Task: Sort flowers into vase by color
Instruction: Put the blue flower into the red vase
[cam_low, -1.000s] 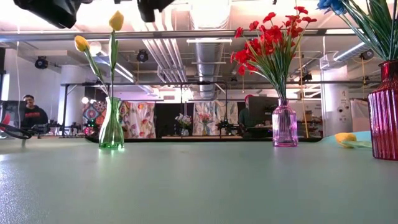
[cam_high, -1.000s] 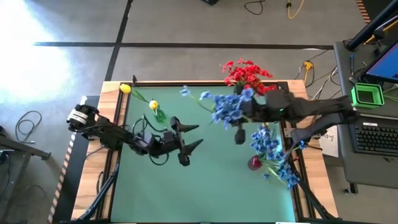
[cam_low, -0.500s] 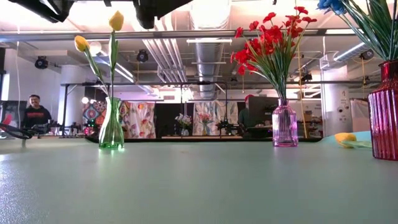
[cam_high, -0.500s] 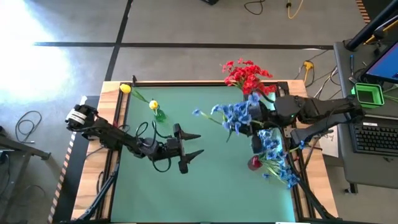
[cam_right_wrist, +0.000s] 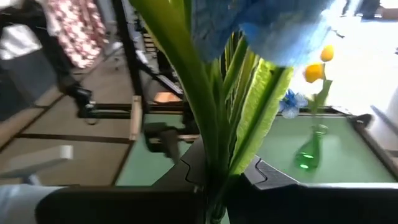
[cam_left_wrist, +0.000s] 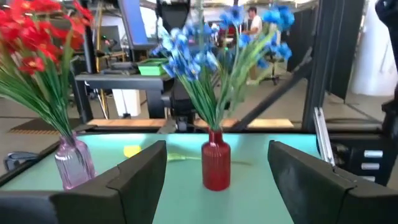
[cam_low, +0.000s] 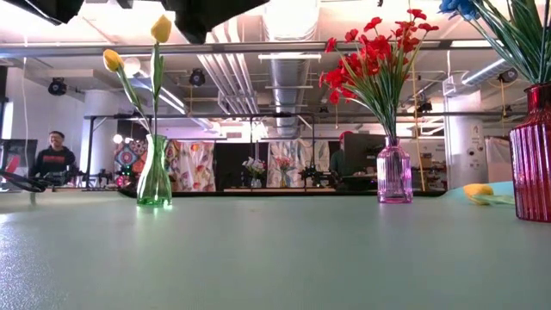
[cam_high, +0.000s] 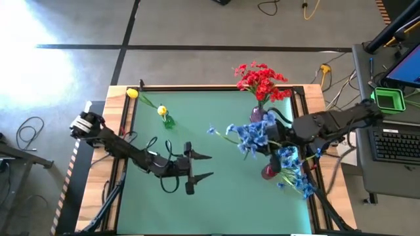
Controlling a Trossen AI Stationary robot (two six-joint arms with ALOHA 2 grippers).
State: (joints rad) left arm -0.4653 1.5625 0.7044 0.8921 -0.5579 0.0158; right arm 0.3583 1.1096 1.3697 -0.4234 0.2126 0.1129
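My right gripper (cam_high: 281,139) is shut on a bunch of blue flowers (cam_high: 248,134), held above the table just far and left of the red vase (cam_high: 268,172). That vase holds more blue flowers (cam_high: 293,172). Red flowers (cam_high: 260,80) stand in a pink glass vase (cam_low: 394,175). Two yellow tulips (cam_high: 162,111) stand in a green vase (cam_low: 155,176). A yellow flower (cam_low: 479,191) lies on the table beside the red vase. My left gripper (cam_high: 197,166) is open and empty above the table's middle, facing the red vase (cam_left_wrist: 216,165). My right gripper pinches the blue bunch by its green stems (cam_right_wrist: 214,155) between its two fingers, below the blooms. The fingers come from the table's right. The bunch is lifted clear of the table, and its blooms (cam_high: 244,133) reach from the gripper toward the table's left.
The green mat (cam_high: 216,196) lies bare at the near side and centre. The three vases stand along the far and right parts. Table frame rails (cam_high: 315,196) run along the sides. A person (cam_low: 53,157) sits in the room beyond.
My right gripper has carried the blue bunch toward the table's right and near edges, closer to the red vase, staying shut on it. My left gripper has drifted toward the near edge, still open.
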